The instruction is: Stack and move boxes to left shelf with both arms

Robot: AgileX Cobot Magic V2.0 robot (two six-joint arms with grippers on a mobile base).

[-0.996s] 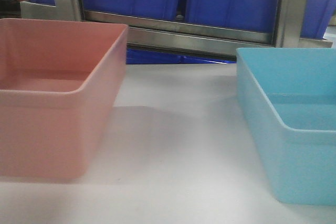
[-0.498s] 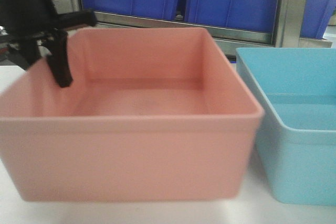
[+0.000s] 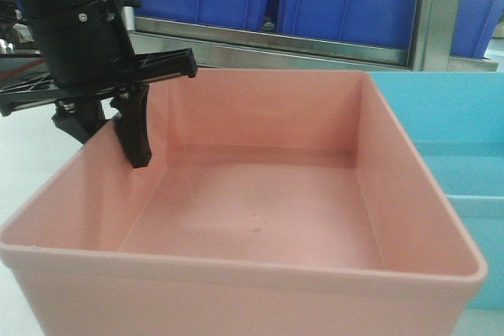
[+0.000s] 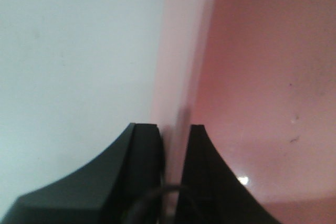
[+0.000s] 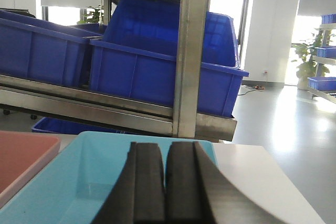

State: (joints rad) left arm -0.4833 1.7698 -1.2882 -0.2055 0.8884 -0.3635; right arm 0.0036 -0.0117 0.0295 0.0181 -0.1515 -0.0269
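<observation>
One pink box (image 3: 260,218) wall is clamped by the left end effector (image 4: 170,130); right end effector (image 5: 165,148), closed, hangs over blue box (image 5: 73,182).

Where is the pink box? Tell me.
Front view: the pink box fills the foreground left, its right wall beside the light blue box; the jaws of the left gripper clamp its left wall.

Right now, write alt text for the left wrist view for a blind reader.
The left gripper pinches the side wall of a pink box, one black finger outside over the white table, the other inside. The box's pink inside fills the right half.
</observation>
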